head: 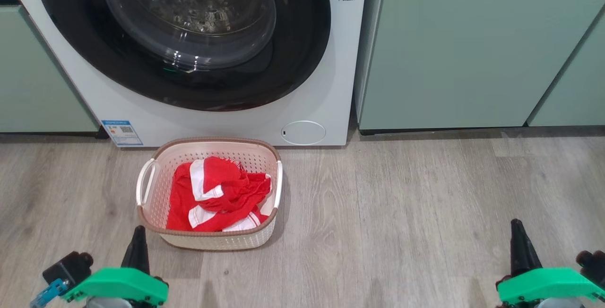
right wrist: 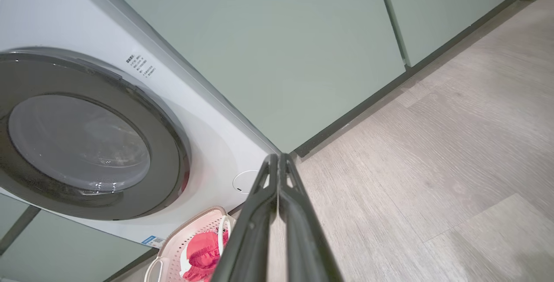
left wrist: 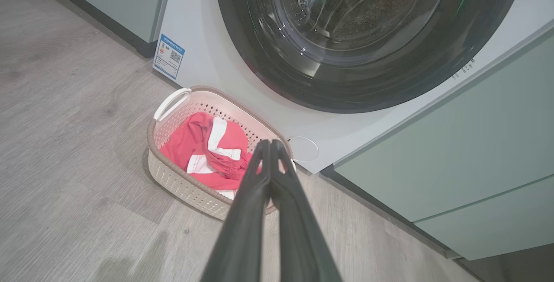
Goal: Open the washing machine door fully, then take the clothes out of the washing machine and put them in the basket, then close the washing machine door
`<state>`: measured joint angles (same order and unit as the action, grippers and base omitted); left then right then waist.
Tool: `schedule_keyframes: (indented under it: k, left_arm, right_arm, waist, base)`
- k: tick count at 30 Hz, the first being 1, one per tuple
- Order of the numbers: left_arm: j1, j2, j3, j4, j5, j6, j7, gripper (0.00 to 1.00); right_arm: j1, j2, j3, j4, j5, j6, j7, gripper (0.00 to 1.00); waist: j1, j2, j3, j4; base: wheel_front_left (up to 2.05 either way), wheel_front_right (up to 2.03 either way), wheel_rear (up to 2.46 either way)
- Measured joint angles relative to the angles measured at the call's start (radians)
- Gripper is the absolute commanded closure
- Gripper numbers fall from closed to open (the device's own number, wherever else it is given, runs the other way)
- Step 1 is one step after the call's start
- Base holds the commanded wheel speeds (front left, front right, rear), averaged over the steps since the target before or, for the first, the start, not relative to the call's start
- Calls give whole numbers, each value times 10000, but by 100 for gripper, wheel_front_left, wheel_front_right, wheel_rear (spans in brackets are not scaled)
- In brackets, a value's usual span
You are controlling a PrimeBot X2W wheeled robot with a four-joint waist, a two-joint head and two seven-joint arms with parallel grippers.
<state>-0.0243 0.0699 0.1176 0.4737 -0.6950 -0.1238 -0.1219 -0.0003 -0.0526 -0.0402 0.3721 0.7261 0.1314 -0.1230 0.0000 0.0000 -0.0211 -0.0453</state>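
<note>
The washing machine door [head: 184,34] sits shut ahead, clothes [head: 215,194] in the basket [head: 212,141] just beyond my nearer left pincer [head: 138,235]; it and my right pincer [head: 516,230] are clenched, empty.

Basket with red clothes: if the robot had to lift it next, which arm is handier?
Likely left: the left gripper sits by the basket, at its near corner, while the right gripper is well off to the side. Both are shut.
</note>
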Motion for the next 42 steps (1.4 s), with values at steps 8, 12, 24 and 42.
schedule_keyframes:
  k: [8, 12, 24, 42]
  left_arm:
    - [-8, -44, -19, -169, -905, 0, 215, 100]
    - [-22, -54, -29, -267, -1350, 0, 351, 100]
    - [-71, -90, -65, -550, -2694, 0, 694, 100]
    - [-112, -138, -148, -993, -4711, 0, 1202, 100]
  right_arm:
    - [-97, 12, -77, -71, 871, 0, 194, 100]
    - [-192, 15, -125, -113, 1306, 0, 370, 100]
    - [-196, 23, -274, -247, 2600, 0, 700, 100]
    - [-362, 31, -464, -428, 4548, 0, 1221, 100]
  waist:
    - [0, 0, 24, 46]
    - [0, 0, 36, 68]
    - [0, 0, 72, 136]
    - [0, 0, 127, 238]
  base:
    - [0, 0, 0]
    - [0, 0, 0]
    - [0, 0, 0]
    - [0, 0, 0]
